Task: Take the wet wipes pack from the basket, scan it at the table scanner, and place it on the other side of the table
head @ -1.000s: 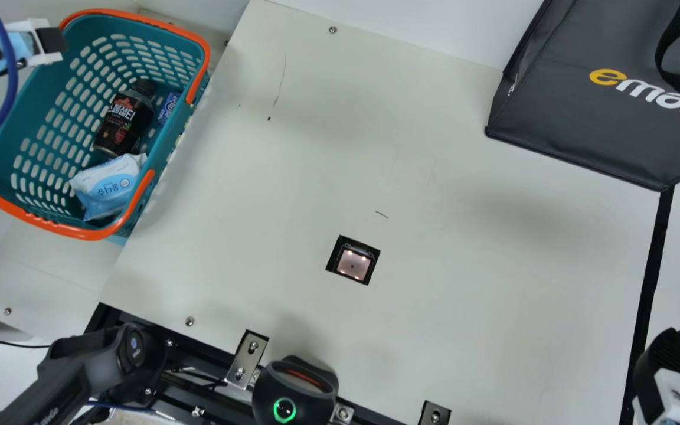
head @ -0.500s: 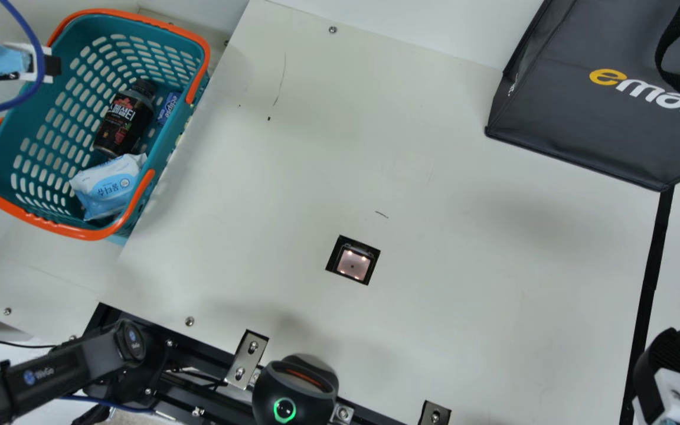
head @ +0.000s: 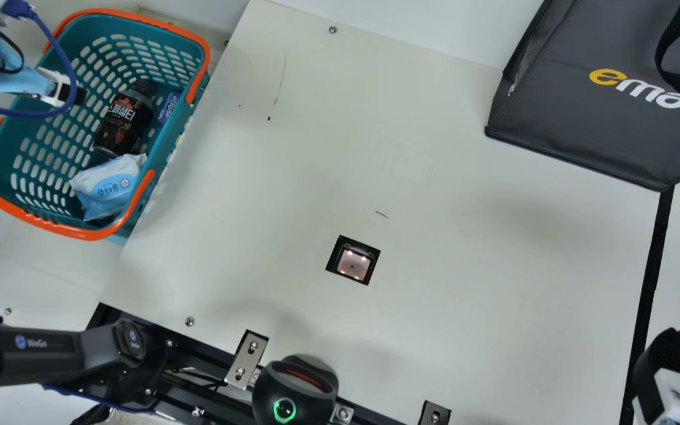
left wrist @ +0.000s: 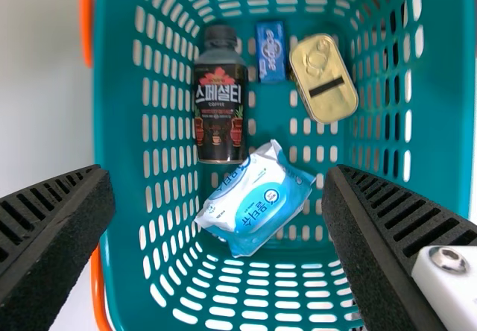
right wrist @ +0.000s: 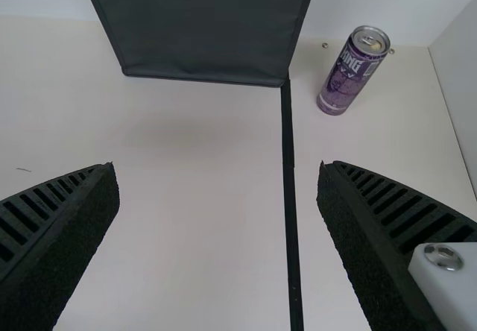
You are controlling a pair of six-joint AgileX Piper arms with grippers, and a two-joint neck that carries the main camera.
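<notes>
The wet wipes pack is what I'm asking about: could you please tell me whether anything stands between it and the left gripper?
Nothing visible does: in the left wrist view, the left gripper is open towards the basket, and the wipes pack lies uncovered inside. The dark bottle is beside it, not over it.

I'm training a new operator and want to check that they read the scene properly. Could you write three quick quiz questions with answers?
1. Multiple choice: which of these lies in the basket with the wet wipes pack?
a) the purple can
b) the dark bottle
c) the black bag

2. True or false: the left gripper is open and holds nothing.

3. Count: how many items can be seen in the basket in the left wrist view?

Key: 1 b; 2 true; 3 four.
</notes>
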